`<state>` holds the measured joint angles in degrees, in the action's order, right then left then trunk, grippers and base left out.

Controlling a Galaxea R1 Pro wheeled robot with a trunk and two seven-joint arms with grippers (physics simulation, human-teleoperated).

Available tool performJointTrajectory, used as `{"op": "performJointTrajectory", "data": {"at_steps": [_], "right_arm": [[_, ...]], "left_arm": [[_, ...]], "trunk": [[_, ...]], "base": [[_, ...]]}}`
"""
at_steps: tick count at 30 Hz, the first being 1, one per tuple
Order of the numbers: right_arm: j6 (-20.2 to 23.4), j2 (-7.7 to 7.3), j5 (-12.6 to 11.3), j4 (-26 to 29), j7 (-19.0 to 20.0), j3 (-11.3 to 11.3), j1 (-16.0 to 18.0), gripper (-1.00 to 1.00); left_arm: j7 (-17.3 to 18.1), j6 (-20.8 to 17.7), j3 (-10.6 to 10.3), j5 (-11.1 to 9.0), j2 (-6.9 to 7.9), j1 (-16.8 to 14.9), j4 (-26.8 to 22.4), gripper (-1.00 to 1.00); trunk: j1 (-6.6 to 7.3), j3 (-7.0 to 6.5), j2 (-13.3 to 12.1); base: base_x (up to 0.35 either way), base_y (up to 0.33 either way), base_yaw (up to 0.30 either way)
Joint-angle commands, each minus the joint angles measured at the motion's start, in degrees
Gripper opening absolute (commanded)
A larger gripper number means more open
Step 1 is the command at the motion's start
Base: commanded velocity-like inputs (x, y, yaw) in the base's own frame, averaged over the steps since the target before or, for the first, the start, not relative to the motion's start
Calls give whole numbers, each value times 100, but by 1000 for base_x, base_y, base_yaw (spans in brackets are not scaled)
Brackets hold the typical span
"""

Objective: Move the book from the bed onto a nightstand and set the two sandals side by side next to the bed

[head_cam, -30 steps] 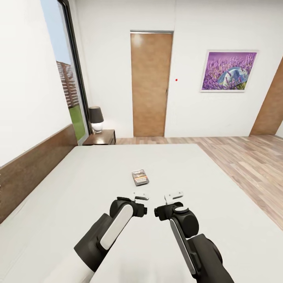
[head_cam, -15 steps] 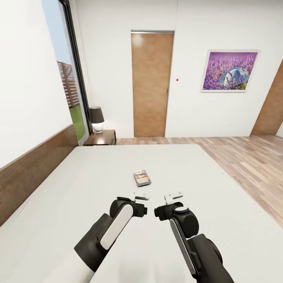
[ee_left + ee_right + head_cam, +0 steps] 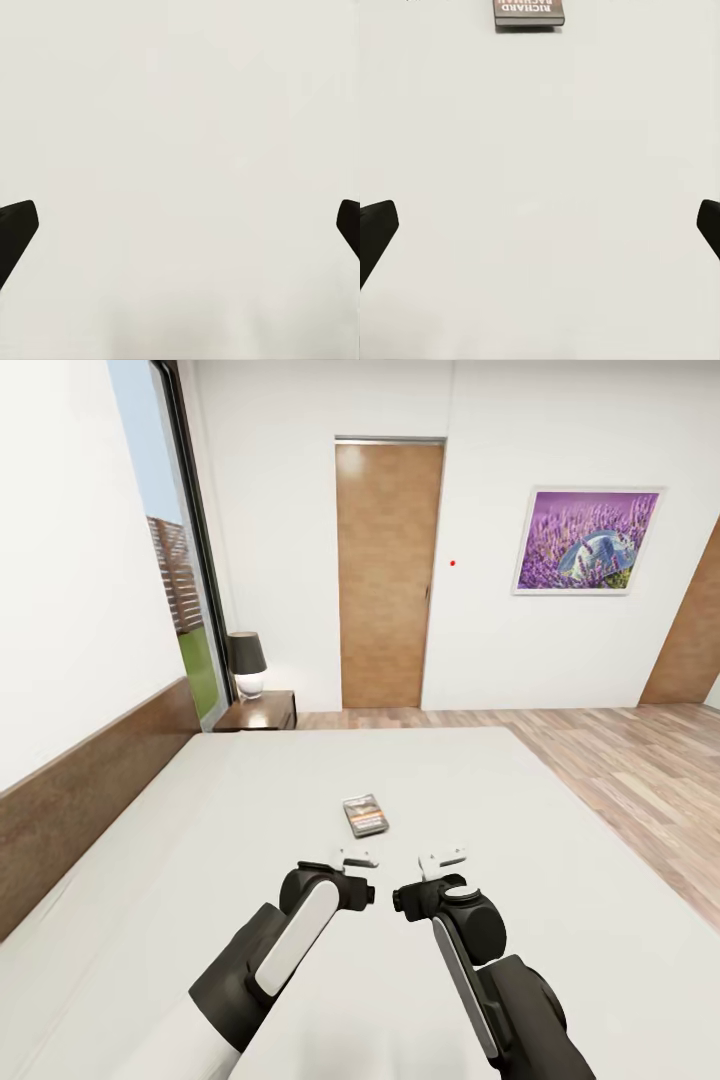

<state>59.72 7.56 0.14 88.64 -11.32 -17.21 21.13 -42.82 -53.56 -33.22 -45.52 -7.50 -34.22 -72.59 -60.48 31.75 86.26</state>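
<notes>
left gripper [image 3: 358, 857]: fingers spread wide, arm bent forward | right gripper [image 3: 441, 857]: fingers spread wide, arm bent forward

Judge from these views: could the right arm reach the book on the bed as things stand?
Probably yes. The book lies flat on the bare mattress, just ahead of the right pincer, whose jaws stand open. Nothing lies between them.

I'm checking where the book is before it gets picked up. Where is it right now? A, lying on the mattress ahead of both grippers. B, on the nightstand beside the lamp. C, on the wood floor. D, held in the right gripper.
A: the book lies flat on the bed, beyond the left gripper and right gripper, touched by neither.
</notes>
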Motion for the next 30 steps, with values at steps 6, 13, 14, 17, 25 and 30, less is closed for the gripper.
{"op": "performJointTrajectory", "data": {"at_steps": [6, 13, 14, 17, 25, 30], "right_arm": [[28, 0, -3, 4, -19, -8, 5, 100], [28, 0, -4, 0, -19, -4, 5, 100], [28, 0, -5, -1, -19, -3, 5, 100], [28, 0, -5, -2, -19, -3, 5, 100], [28, 0, -5, -4, -19, -2, 5, 100], [28, 0, -1, -4, -19, -2, 5, 100]], "left_arm": [[-60, 22, -13, -54, -3, -5, 55, 100], [-60, 45, -16, -54, 0, -5, 100, 100], [-60, 47, -16, -54, 0, -5, 104, 100], [-60, 50, -17, -54, 0, -5, 111, 100], [-60, 55, -17, -53, -4, -5, 120, 100], [-60, 57, -17, -53, -3, -5, 121, 100]], "trunk": [[0, 6, 3], [0, 6, 3], [0, 6, 3], [0, 6, 3], [0, 6, 3], [0, 6, 3]], "base": [[61, 69, 0], [26, 30, 0], [14, 15, 0], [9, 11, 0], [4, 5, 0], [1, 2, 0]]}}
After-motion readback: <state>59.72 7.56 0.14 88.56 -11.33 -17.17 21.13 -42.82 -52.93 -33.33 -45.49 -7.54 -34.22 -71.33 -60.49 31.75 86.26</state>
